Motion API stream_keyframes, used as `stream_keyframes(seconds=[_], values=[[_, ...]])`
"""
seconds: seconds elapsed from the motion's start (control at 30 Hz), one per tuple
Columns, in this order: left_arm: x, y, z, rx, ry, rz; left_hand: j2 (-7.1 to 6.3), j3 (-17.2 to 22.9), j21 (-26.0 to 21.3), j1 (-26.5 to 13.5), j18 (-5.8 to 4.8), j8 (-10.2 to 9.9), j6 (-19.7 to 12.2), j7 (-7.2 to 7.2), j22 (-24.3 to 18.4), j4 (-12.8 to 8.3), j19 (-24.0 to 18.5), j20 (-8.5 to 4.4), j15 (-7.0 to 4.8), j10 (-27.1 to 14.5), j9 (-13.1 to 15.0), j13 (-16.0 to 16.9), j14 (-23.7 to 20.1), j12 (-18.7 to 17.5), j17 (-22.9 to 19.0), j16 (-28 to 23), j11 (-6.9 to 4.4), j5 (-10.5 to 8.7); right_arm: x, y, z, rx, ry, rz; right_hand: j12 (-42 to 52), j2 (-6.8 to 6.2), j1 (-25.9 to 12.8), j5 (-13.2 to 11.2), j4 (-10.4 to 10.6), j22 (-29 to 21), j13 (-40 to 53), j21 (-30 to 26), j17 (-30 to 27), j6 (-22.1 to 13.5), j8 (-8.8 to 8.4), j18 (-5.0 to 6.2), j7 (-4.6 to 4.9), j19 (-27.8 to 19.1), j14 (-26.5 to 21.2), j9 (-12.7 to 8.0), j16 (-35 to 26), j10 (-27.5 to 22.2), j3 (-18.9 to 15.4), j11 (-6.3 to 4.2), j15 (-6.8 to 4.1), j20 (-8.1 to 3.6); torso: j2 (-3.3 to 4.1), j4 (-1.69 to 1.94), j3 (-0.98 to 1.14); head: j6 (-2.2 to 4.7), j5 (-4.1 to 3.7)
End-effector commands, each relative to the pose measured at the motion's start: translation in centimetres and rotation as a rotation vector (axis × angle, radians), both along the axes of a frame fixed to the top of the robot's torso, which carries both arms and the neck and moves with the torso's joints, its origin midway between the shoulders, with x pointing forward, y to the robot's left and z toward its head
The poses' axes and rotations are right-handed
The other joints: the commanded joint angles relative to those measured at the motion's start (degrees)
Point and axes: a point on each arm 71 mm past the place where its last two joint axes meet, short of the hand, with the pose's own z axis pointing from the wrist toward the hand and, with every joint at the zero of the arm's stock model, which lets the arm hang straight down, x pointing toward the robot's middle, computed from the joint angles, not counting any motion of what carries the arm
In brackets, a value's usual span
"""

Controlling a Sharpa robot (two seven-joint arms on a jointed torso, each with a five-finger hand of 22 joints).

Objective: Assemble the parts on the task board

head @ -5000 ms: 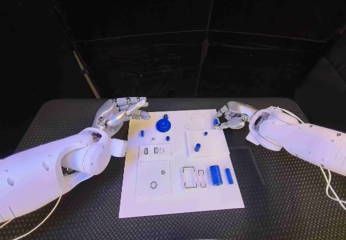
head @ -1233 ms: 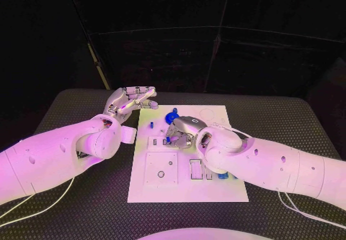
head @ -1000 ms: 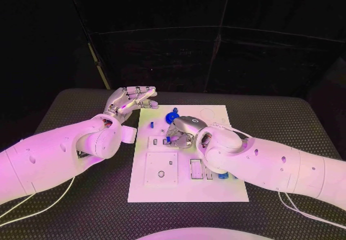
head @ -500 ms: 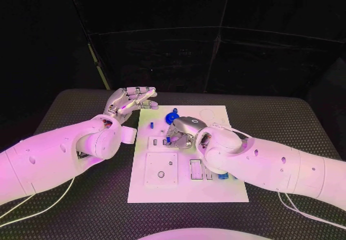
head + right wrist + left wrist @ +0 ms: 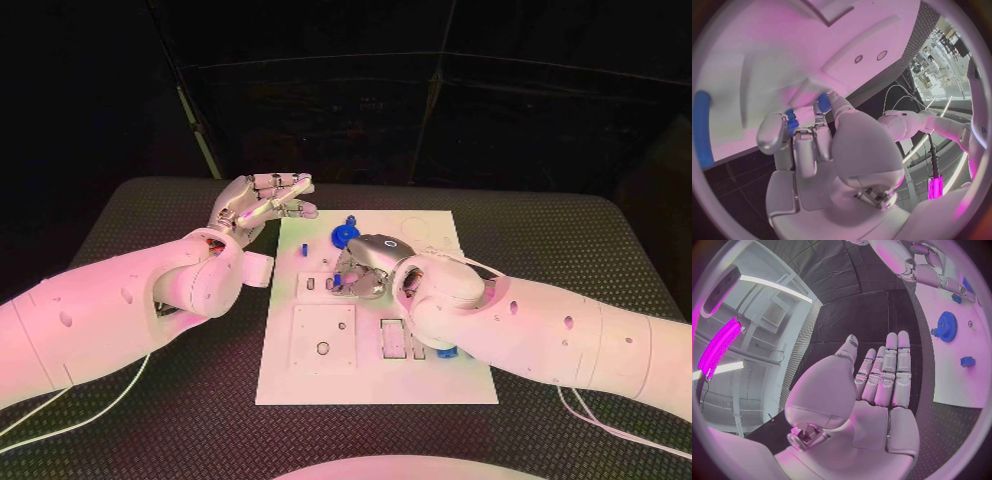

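Note:
The white task board (image 5: 378, 378) lies mid-table. My right hand (image 5: 364, 265) hovers low over its left-middle, beside the small slotted block (image 5: 309, 286), and pinches a small blue part (image 5: 790, 121) between thumb and fingers. Another blue piece (image 5: 824, 103) shows just past its fingertips. A blue gear (image 5: 343, 235) and a small blue peg (image 5: 304, 248) stand on the board's far part. A blue cylinder (image 5: 450, 352) peeks out under my right forearm. My left hand (image 5: 263, 205) is raised off the board's far left corner, fingers apart, holding nothing. The left wrist view has the gear (image 5: 946, 326) beyond its palm (image 5: 879, 395).
Near the front of the board are a square plate with a hole (image 5: 323, 338) and rectangular slots (image 5: 392, 338). My right forearm (image 5: 548, 330) covers the board's right half. Black table (image 5: 159, 420) surrounds the board, with a white cable (image 5: 599, 420) at the right.
Since five seconds ago my right hand has crossed from the board's far right edge to its left-middle. Over the last second both hands have barely moved.

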Motion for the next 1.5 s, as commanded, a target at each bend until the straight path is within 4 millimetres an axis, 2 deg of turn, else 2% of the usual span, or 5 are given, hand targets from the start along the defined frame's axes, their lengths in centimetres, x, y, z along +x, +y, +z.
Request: stream_keyframes(seconds=[0.03,0.6,1.27,1.37,1.5], values=[[0.0,-0.14,0.12,-0.004,-0.007,-0.012,0.54,-0.17,-0.2,0.0,0.16,-0.39,0.3,0.26,-0.07,-0.32,-0.37,0.05,0.31,-0.34,-0.07,-0.07,-0.09,-0.25,0.05,-0.26,0.0,0.22,-0.09,-0.32,-0.8,-0.044,0.025,-0.014,-0.38,-0.82,-0.05,-0.23,0.39,-0.11,3.87,-0.36,13.74,-0.66,-0.49,-0.21,0.05,-0.07,5.77,0.06,-0.01,-0.3,0.03,0.21,0.47,0.57,0.01,-0.02,0.01,-0.04,0.02],[0.04,-0.09,0.03,-0.003,-0.005,-0.011,0.57,-0.18,-0.21,-0.05,0.16,-0.41,0.29,0.27,-0.08,-0.3,-0.39,0.05,0.32,-0.37,-0.07,-0.07,-0.09,-0.25,0.08,-0.29,0.02,0.21,0.04,-0.41,-0.66,-0.024,0.006,-0.031,-1.41,-2.86,-1.47,-0.82,1.43,-0.57,2.83,-0.69,13.57,-4.13,-2.22,-0.15,1.13,-0.29,5.73,-0.1,-0.09,-1.32,-0.35,1.19,1.28,1.27,0.02,0.0,0.0,-0.19,-0.01],[0.07,0.02,-0.04,0.0,-0.001,-0.008,0.57,-0.18,-0.21,-0.05,0.16,-0.41,0.29,0.27,-0.08,-0.3,-0.39,0.05,0.32,-0.37,-0.07,-0.07,-0.09,-0.25,0.08,-0.29,0.02,0.21,0.05,-0.43,-0.56,-0.011,-0.003,-0.036,-1.92,-4.25,-2.72,-2.05,2.91,-1.08,2.27,-1.01,13.27,-5.18,-2.37,-0.03,1.4,-0.55,5.65,0.09,-0.21,-1.89,-0.86,1.51,1.61,1.66,0.01,-0.01,0.0,-0.18,-0.04],[0.08,0.05,-0.05,0.0,-0.001,-0.007,0.57,-0.18,-0.21,-0.05,0.16,-0.41,0.29,0.27,-0.08,-0.3,-0.39,0.05,0.32,-0.37,-0.07,-0.07,-0.09,-0.25,0.08,-0.29,0.02,0.21,0.04,-0.49,-0.3,0.02,-0.025,-0.037,-2.2,-5.34,-3.27,-2.82,3.87,-1.23,1.95,-1.12,13.17,-6.39,-2.82,-0.02,1.69,-0.63,5.63,-0.04,-0.25,-2.2,-1.26,1.75,1.78,1.78,0.0,-0.04,0.02,-0.16,-0.08],[0.12,0.13,-0.09,0.002,0.002,-0.005,0.63,-0.21,-0.22,-0.18,0.16,-0.46,0.27,0.31,-0.09,-0.26,-0.41,0.07,0.33,-0.42,-0.08,-0.07,-0.08,-0.26,0.15,-0.37,0.04,0.22,-0.19,-0.64,0.13,0.097,-0.055,-0.02,-2.98,-8.72,-2.39,0.18,8.33,-2.1,0.98,-1.61,12.85,-12.8,-4.39,0.04,3.45,-1.08,5.55,-0.25,-0.39,-3.04,-6.13,3.24,2.98,2.79,-0.03,-0.04,0.03,-0.14,-0.07]])
